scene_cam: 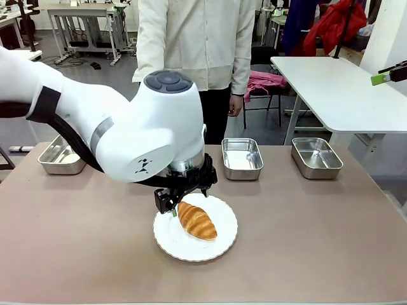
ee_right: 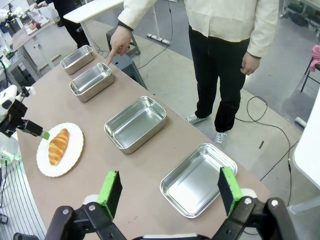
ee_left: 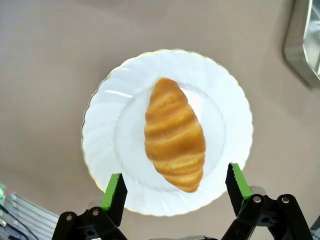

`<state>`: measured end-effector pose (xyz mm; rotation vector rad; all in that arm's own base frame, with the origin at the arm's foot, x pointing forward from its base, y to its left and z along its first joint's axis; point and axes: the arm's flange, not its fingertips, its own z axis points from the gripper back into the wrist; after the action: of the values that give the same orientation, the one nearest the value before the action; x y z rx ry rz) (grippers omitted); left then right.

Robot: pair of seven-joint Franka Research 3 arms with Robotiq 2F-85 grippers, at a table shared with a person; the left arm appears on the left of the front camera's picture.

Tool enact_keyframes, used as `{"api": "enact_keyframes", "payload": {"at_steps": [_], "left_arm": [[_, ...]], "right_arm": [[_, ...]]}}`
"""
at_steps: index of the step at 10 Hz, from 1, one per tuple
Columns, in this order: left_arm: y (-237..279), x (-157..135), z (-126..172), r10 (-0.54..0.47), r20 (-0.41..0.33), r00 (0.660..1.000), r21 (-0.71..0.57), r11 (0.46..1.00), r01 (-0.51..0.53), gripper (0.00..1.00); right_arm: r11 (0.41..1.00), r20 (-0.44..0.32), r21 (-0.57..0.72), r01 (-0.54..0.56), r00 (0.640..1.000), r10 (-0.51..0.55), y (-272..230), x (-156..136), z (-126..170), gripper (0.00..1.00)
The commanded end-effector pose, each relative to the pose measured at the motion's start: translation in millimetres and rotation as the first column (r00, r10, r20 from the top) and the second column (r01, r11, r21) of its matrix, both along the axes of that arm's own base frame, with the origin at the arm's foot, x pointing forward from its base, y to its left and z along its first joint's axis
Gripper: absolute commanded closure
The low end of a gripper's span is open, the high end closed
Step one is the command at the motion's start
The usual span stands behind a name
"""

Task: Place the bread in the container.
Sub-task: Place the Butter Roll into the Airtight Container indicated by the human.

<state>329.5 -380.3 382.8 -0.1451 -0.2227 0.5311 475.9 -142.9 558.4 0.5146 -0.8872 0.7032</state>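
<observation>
The bread lies in the middle of the white plate. The left gripper hangs just above it with fingers wide apart, one on each long side, apparently lined up to pinch the bread across its narrow width. The person's hand points a finger at one tray in the row of four — probably marking where the bread should go — while the right gripper sits high and well off to the side, fingers apart, holding nothing.
</observation>
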Motion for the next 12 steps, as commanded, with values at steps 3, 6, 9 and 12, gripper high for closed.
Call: {"api": "enact_keyframes", "payload": {"at_steps": [3, 6, 9, 12], "left_arm": [[6, 11, -34, 0.055, -0.003, 0.998, -0.038, 0.998, -0.055, 0.0], [2, 17, -49, 0.02, -0.046, 0.999, -0.049, 0.999, -0.022, 0.0], [3, 22, -67, 0.031, -0.074, 0.997, -0.044, 0.998, -0.035, 0.0], [-3, 27, -73, 0.022, -0.071, 0.997, -0.053, 0.998, -0.025, 0.0]], "right_arm": [[1.0, 0.003, 0.002, -0.002, 1.0, 0.002, 1, -1, 1, 0.0], [1.0, 0.003, 0.002, -0.002, 1.0, 0.002, 1, -1, 1, 0.0], [1.0, 0.003, 0.002, -0.002, 1.0, 0.002, 1, -1, 1, 0.0], [1.0, 0.003, 0.002, -0.002, 1.0, 0.002, 1, -1, 1, 0.0]]}}
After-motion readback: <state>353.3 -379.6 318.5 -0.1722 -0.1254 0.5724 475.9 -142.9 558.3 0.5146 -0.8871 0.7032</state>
